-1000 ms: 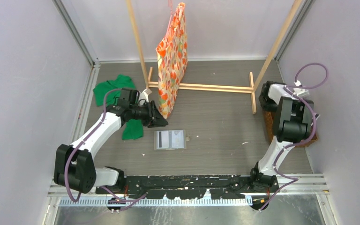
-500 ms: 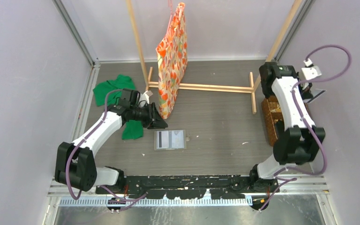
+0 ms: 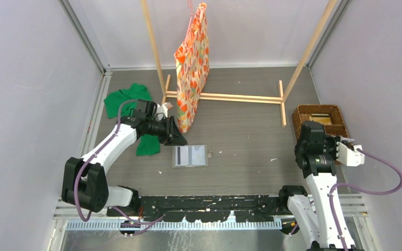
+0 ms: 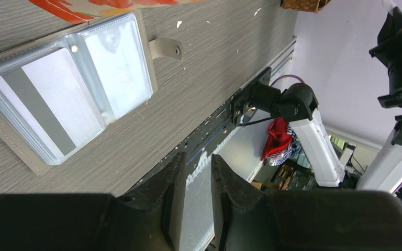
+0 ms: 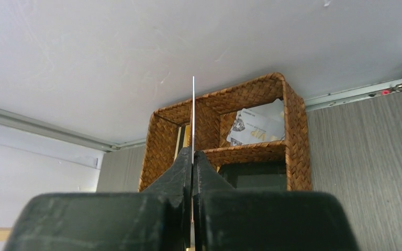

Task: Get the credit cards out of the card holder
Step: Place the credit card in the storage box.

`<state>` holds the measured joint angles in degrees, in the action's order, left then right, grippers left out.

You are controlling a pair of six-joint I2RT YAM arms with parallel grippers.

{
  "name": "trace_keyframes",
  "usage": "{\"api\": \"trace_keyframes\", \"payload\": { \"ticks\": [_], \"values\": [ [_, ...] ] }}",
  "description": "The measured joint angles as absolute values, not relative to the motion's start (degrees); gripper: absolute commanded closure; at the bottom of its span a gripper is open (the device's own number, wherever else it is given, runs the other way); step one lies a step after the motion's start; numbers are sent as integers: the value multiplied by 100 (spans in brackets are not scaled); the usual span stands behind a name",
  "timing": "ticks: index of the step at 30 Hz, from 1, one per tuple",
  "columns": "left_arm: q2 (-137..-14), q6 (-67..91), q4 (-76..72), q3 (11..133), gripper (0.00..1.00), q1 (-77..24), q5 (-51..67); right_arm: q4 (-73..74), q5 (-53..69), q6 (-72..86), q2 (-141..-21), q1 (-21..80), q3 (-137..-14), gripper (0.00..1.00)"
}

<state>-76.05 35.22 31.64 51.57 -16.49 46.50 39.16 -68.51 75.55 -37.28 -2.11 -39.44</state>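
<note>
Right gripper (image 5: 192,157), clamped on a card (image 5: 193,112) seen edge-on, sits at the near right, well apart from the holder (image 3: 190,155), which lies open at mid tabletop (image 3: 241,130), long axis left to right, a striped card (image 4: 36,104) in one pocket; left gripper (image 4: 196,201), narrowly parted and empty, hovers just past its far left corner, the nearer arm; basket (image 3: 316,107) lies far right

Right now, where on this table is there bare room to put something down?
Widest bare patch: between the card holder and the wicker basket, this side of the wooden rack. Crowded on the left: green cloths, hanging bag, left pincer.
</note>
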Motion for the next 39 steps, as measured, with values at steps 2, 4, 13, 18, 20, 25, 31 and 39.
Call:
{"api": "trace_keyframes", "payload": {
  "ticks": [2,4,13,18,20,25,31,39],
  "values": [
    [-7629,3487,3179,5157,75,-1649,4665,3568,-6858,7511,-3809,-211,-3717,99],
    [-7662,3444,3188,5157,75,-1649,4674,3374,-6978,7605,-4001,-209,-3673,99],
    [-7996,3382,3295,5210,77,-1649,4674,2805,-7797,10127,-4724,-228,-2672,100],
    [-8296,3347,3385,5489,78,-1649,4670,3544,-8055,11124,-5837,-248,-3133,99],
    [-8399,3242,3498,5618,79,-1649,4613,3885,-8250,11330,-6329,-252,-3402,100],
    [-8705,3092,3691,5839,82,-1649,4550,4147,-8412,11557,-7172,-410,-3763,99],
    [-8827,3103,3813,5835,82,-1649,4458,3942,-8414,11627,-7502,-902,-3774,99],
    [-8827,3151,3800,5789,83,-1649,4333,3485,-8440,11638,-7846,-1173,-3916,99]
  ]
}}
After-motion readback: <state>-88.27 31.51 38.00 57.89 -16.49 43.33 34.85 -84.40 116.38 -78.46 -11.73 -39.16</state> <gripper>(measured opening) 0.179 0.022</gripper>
